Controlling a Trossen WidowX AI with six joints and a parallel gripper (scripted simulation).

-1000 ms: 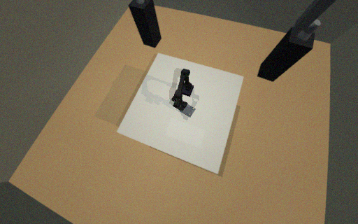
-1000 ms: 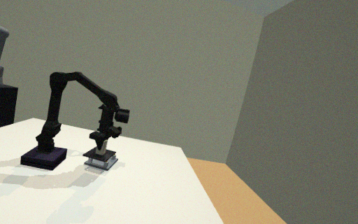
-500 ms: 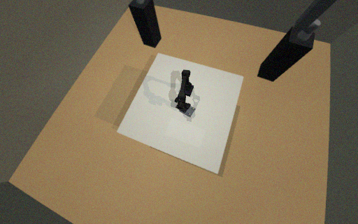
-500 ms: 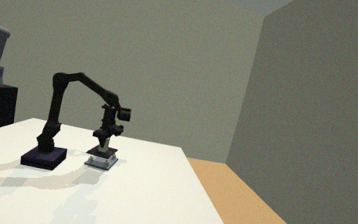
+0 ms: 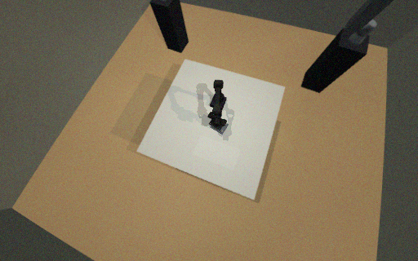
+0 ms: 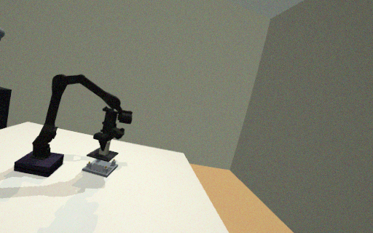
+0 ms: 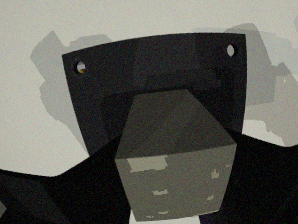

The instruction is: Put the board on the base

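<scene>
- Claw [image 5: 218, 123] [image 6: 105, 145] [image 7: 166, 131] is closed on the upright handle [image 6: 105, 148] [image 7: 175, 185]; the black board [image 5: 219, 129] [image 6: 109, 156] [image 7: 150, 55] is held above the grey base [image 6: 109, 172], clear of its posts.
- Left hole [image 7: 80, 67], wrist view: gold is seen at its lower edge, so a pin is judged to be nearly beneath it.
- Middle: pick-up is done and the board has been brought over the base. Final alignment, lowering onto four posts, release and withdrawal are left.
- Board direction: handle side is up and the plate is roughly level. In the exterior view, corners are pointed left, right and towards the viewer, much like those of the base. No longer side can be confirmed; the handle's long axis is judged to be vertical.
- Right hole [image 7: 230, 50], wrist view: only a pale surface is seen through it; pin alignment there cannot be confirmed.
</scene>
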